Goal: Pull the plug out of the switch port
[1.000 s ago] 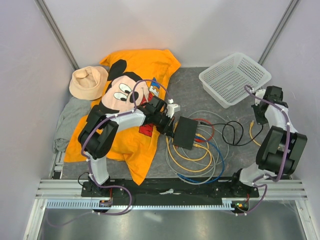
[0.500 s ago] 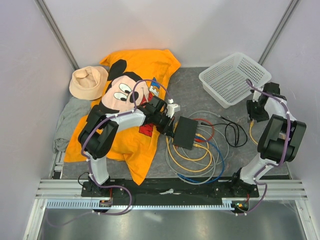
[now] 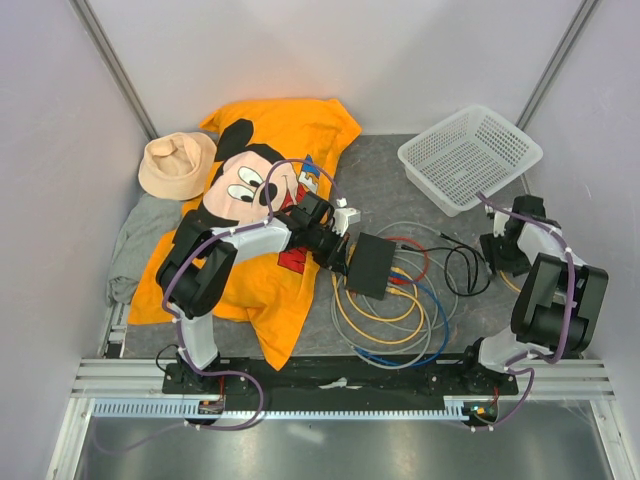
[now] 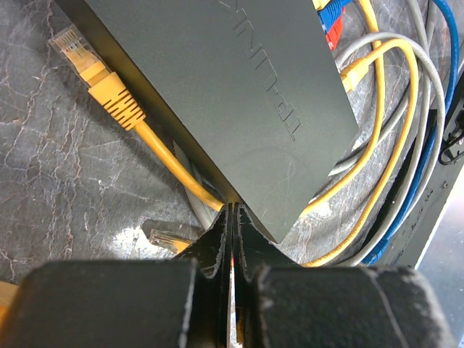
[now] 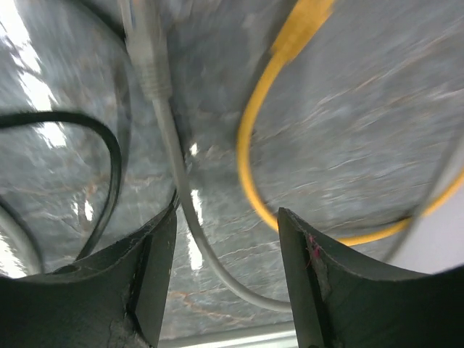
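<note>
The black switch [image 3: 372, 264] lies flat on the grey mat, and red, yellow and blue plugs [image 3: 401, 276] sit in its right long edge. My left gripper [image 3: 346, 262] is shut with nothing between its jaws, and its tips [image 4: 233, 209] touch the near edge of the switch [image 4: 239, 94]. The plugged ends [image 4: 330, 20] show at the top of the left wrist view. My right gripper [image 3: 497, 246] stands open low over the mat, far right of the switch. Under it [image 5: 226, 214] lie a loose grey cable [image 5: 174, 167] and a loose yellow cable [image 5: 250, 145], neither of them gripped.
A free yellow plug [image 4: 94, 69] and a clear plug [image 4: 165, 235] lie on the mat left of the switch. Coiled cables [image 3: 395, 330] spread in front of it, and a black cable [image 3: 462, 268] loops to the right. A white basket [image 3: 470, 158] stands back right. An orange shirt [image 3: 262, 200] lies left.
My right gripper has opened and come down from beside the basket towards the near side, low over the loose cables. The left arm and the switch have not moved.
</note>
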